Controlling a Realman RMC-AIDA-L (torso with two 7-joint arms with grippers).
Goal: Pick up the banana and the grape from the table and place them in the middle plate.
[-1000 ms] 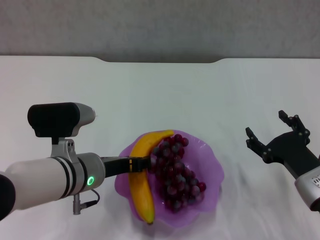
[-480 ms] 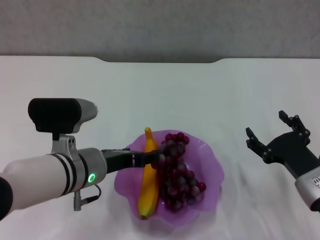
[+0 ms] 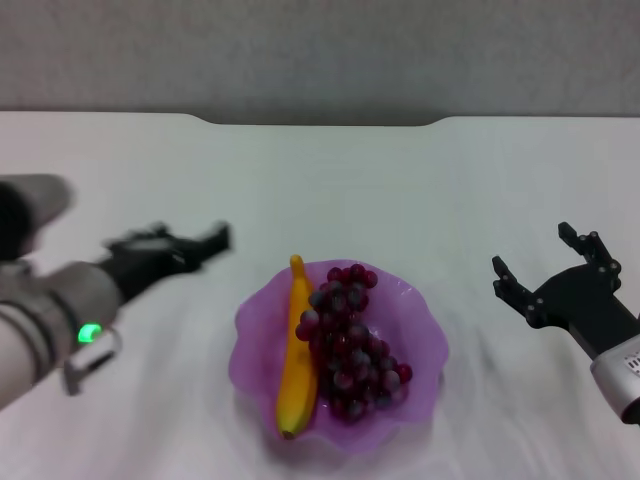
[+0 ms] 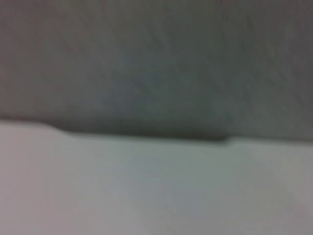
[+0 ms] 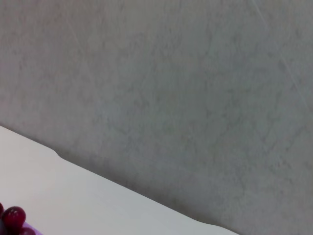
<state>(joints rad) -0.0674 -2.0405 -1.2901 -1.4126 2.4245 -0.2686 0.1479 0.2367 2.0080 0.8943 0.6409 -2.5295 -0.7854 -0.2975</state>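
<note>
Head view: banana [image 3: 297,350] beside grape [image 3: 349,345] in middle plate [image 3: 420,335]; right gripper [image 3: 545,265] jaws apart, left gripper [image 3: 190,243] unclear.

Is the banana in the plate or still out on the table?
In. The banana lies inside the purple plate, beside the grapes, with neither gripper touching it.

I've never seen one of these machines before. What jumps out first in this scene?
The eye lands on the purple plate with its wavy rim, near the front middle of the white table. A yellow banana and a dark red bunch of grapes lie in it side by side. The left gripper hangs off to the plate's left, and the right gripper sits open, off to the plate's right.
</note>
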